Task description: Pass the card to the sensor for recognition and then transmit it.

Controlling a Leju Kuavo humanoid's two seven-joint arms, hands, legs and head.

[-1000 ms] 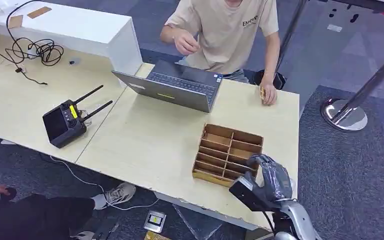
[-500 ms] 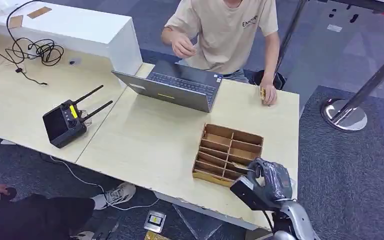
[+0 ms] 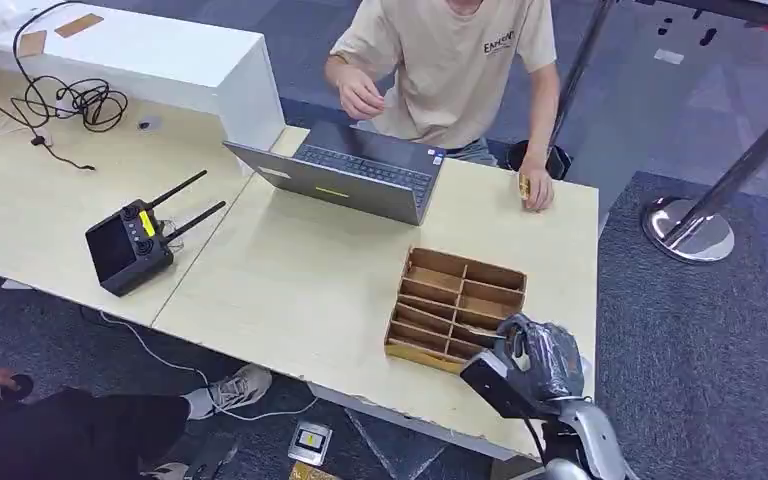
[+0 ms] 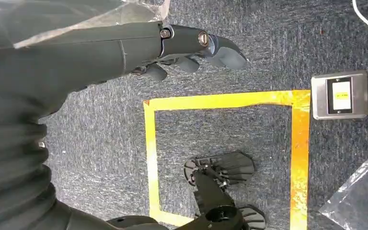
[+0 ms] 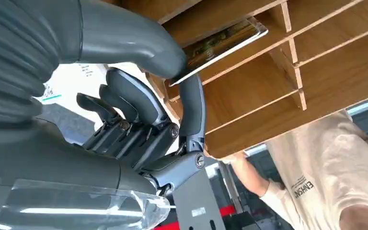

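My right hand (image 3: 538, 355) is at the near right corner of a wooden slotted organizer (image 3: 457, 300) on the table. In the right wrist view, the thumb and a finger of that hand (image 5: 139, 96) pinch a thin card (image 5: 220, 45) with a printed face. The card's far end lies against the wooden dividers (image 5: 278, 86). My left hand (image 4: 172, 43) hangs over the grey carpet with its fingers stretched out and nothing in it. At the table's far right edge, a person's hand rests on a small yellowish object (image 3: 525, 186).
A person (image 3: 450, 60) sits behind an open laptop (image 3: 345, 180). A black remote controller with antennas (image 3: 125, 245) lies on the left. Cables (image 3: 70, 100) and a white box (image 3: 160, 60) are at the far left. A stanchion base (image 3: 688, 230) stands right of the table.
My right hand has shifted slightly toward the table's near edge at the organizer's corner. The person's raised hand moved a little.
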